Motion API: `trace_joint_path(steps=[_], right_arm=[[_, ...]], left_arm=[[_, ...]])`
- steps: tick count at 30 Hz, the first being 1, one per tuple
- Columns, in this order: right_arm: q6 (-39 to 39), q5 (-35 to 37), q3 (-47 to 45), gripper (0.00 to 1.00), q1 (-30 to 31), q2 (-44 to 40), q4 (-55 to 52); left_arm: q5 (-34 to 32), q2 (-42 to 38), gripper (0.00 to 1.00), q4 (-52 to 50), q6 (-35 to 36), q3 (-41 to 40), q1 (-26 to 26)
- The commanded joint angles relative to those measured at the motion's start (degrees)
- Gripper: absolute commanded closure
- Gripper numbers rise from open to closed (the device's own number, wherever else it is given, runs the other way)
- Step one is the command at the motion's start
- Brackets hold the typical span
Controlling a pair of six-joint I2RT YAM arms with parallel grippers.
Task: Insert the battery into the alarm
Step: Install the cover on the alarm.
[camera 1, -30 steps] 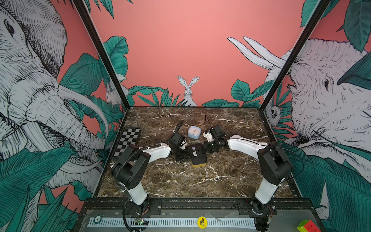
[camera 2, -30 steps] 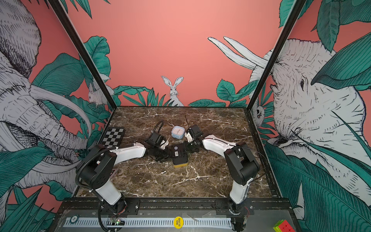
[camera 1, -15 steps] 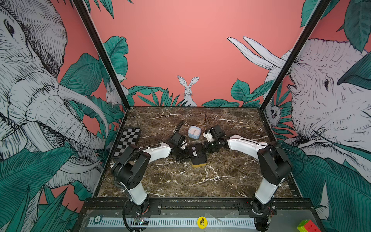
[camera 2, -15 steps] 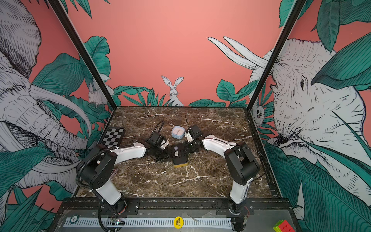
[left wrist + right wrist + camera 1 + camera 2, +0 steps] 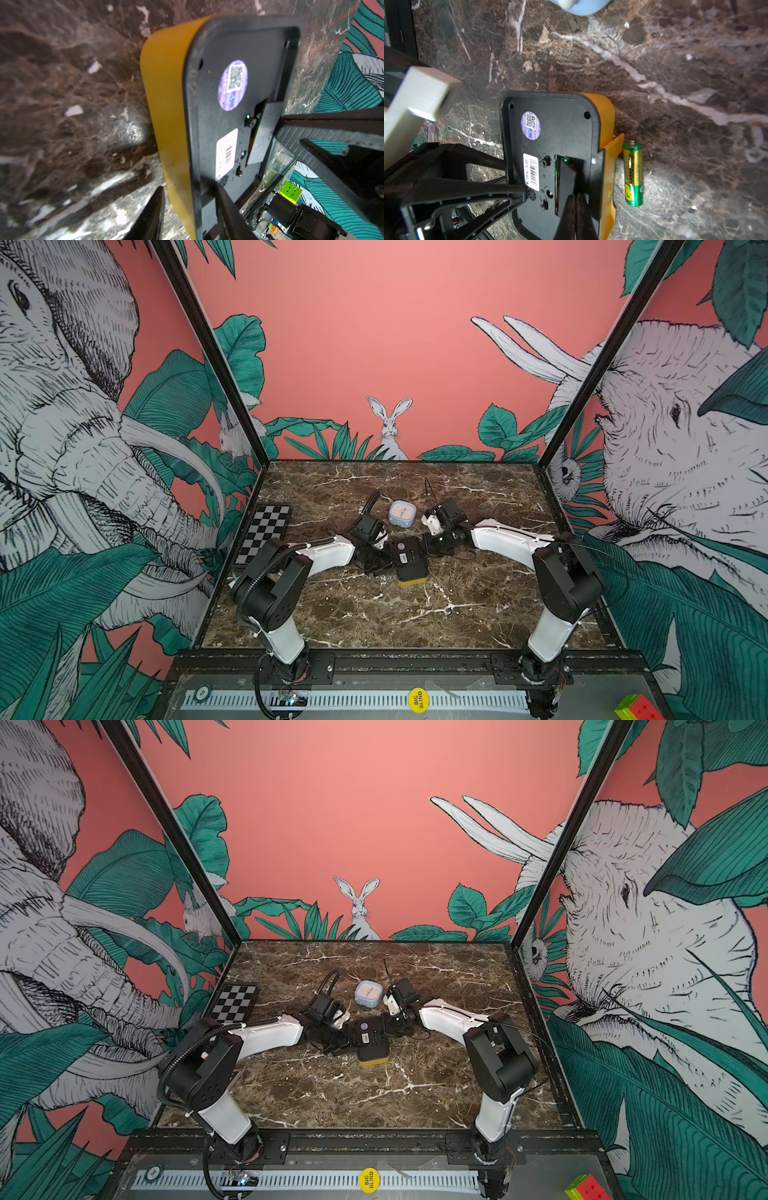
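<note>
**Alarm face-down, battery on the surface beside it**

In both top views you see the alarm (image 5: 409, 564) (image 5: 371, 1044) lying near the middle of the surface (image 5: 415, 614). Its black back is up and its yellow edge is at the near end. Its long axis runs from the back wall toward the robot's base. The left tool (image 5: 383, 564) meets the alarm's left side and the right tool (image 5: 427, 548) reaches in from the right. A small blue clock (image 5: 402, 514) stands just beyond. The battery is hidden here.

In the left wrist view, your left tool is part-spread with the alarm's yellow wall between its fingers (image 5: 226, 207). One finger is outside the wall and one lies on the black back. Across the back, the right tool's ribbed pad touches the raised black flap (image 5: 264, 133) of the battery bay.

In the right wrist view, the right tool (image 5: 575, 199) has its fingers pressed together with the tips at the flap's edge. You cannot tell whether they pinch it. The battery (image 5: 633, 174) lies flat on the surface just beside the alarm's yellow stand (image 5: 612, 166), outside the bay. Its long axis is parallel to the alarm's long side. Its gold end points toward the end with the purple sticker (image 5: 530, 125), and its green lettered end points toward the right tool.
</note>
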Motion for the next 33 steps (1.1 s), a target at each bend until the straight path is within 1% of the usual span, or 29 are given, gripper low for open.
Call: trace_joint_path(steps=[1, 10, 33], right_arm=[[-0.66, 0.02, 1.59, 1.0, -0.12, 1.4, -0.59], [-0.92, -1.19, 2.07, 1.0, -0.12, 1.93, -0.12], [1.54, -2.58, 2.47, 1.0, 0.06, 2.92, 0.83]], left_arm=[[-0.75, 0.68, 0.58, -0.73, -0.2, 0.53, -0.4], [-0.8, 0.85, 0.58, -0.59, -0.21, 0.52, -0.48], [-0.56, 1.51, 0.59, -0.45, -0.27, 0.68, -0.48]])
